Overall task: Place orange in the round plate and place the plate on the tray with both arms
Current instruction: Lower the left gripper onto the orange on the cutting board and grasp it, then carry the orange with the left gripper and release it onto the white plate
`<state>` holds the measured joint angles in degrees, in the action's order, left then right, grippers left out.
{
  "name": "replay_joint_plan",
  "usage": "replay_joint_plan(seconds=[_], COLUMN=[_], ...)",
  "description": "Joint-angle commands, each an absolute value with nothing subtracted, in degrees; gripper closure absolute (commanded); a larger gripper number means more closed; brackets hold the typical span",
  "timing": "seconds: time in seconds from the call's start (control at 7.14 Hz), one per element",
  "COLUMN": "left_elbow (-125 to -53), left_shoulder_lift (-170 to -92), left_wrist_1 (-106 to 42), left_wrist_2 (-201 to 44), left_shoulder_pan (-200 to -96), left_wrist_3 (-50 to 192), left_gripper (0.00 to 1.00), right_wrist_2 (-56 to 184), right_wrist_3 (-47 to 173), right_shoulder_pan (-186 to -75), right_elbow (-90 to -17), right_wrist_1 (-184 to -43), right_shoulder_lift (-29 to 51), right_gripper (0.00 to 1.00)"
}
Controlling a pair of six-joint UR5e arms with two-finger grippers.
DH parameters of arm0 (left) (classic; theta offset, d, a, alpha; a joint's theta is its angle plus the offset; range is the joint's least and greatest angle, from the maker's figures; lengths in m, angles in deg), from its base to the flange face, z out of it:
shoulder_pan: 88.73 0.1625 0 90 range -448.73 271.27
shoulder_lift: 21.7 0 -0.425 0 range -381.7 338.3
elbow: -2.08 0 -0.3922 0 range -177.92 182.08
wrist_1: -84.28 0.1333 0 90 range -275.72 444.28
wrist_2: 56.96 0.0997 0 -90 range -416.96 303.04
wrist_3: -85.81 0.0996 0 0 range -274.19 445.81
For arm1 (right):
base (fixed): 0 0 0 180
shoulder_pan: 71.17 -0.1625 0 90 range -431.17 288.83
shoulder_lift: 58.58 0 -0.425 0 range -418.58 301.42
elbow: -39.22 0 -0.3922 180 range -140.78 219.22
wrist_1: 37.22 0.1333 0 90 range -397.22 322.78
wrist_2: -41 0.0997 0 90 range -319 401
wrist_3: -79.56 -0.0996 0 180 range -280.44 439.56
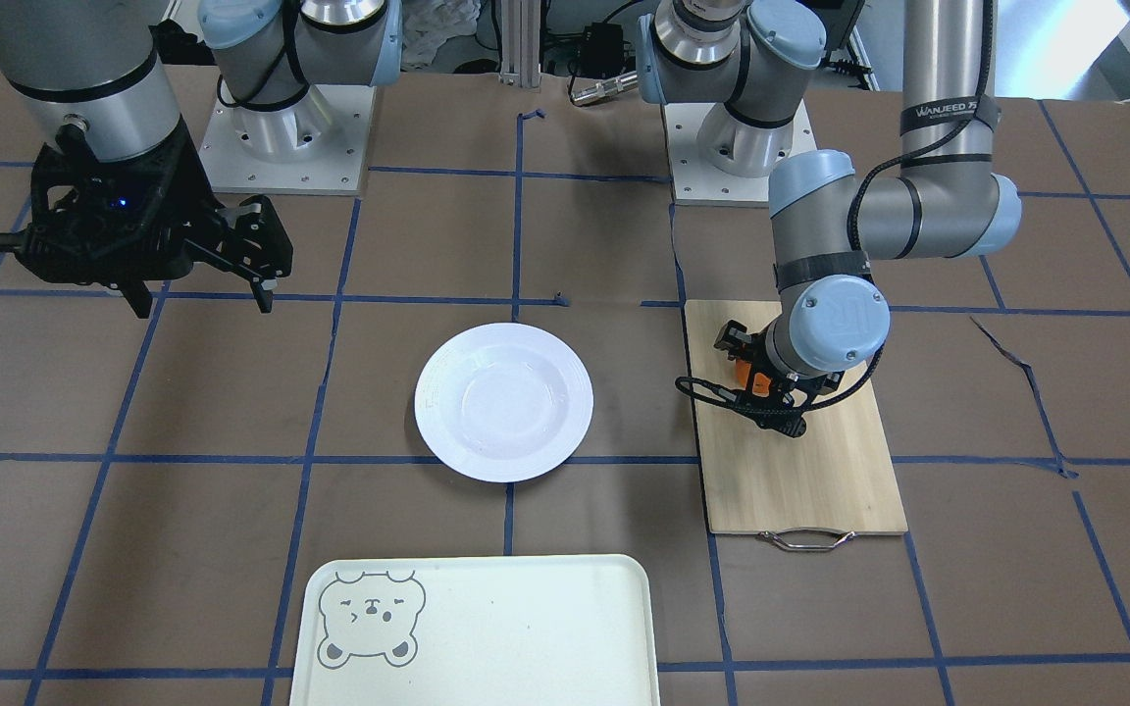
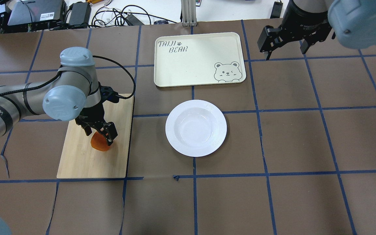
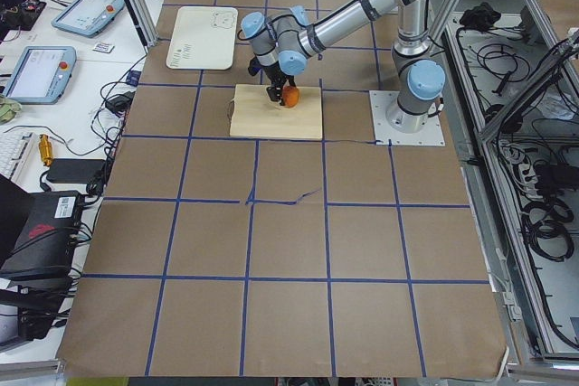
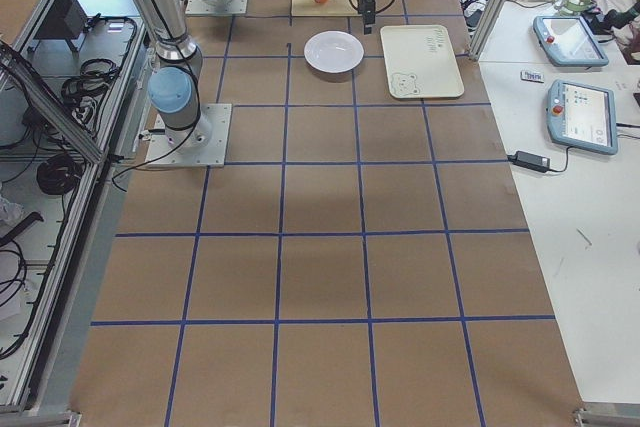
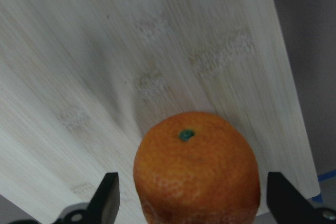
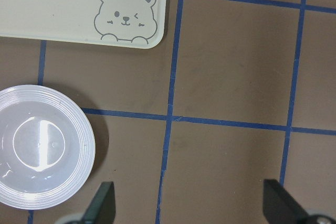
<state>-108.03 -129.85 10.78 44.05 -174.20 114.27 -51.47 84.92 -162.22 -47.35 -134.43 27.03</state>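
Bamboo board [image 2: 86, 160]: orange [image 5: 197, 166] stem-up btwn spread L fingers [image 5: 109, 196]; R fingers [image 6: 103, 203] spread.

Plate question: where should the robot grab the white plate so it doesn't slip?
Probably by its wide rim, at two opposite edges, one gripper coming from each side. The round plate lies flat on the table with a shallow sunken centre, so only the rim gives something to pinch. The right gripper hangs open; the left gripper is open around the orange.
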Motion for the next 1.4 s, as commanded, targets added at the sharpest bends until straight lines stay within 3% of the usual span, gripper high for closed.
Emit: replay_joint_plan(seconds=[0.0, 0.14, 0.56, 1.26], left_elbow=[-107.70, -107.00, -95.51, -95.30], left_shoulder_lift=[-130.07, -129.81, -130.42, -135.68], left_wrist_1=[11.24, 10.98, -2.80, 12.10], left_wrist_2=[43.94, 43.85, 35.09, 17.67], left_shoulder_pan=[-174.24, -174.77, -180.88, -195.41], left_wrist_3=[111.22, 109.99, 93.78, 61.06], left_gripper=[1.00, 1.00, 1.00, 1.00], right_wrist_2=[-51.47, -51.47, -51.47, -51.47], right_wrist_3=[84.92, 84.92, 84.92, 84.92], right_shoulder_pan=[-162.14, -162.14, -162.14, -162.14], right_elbow=[-47.35, -47.35, -47.35, -47.35], right_wrist_1=[-134.43, -134.43, -134.43, -134.34], right_shoulder_lift=[27.03, 27.03, 27.03, 27.03], right_gripper=[0.00, 0.00, 0.00, 0.00])
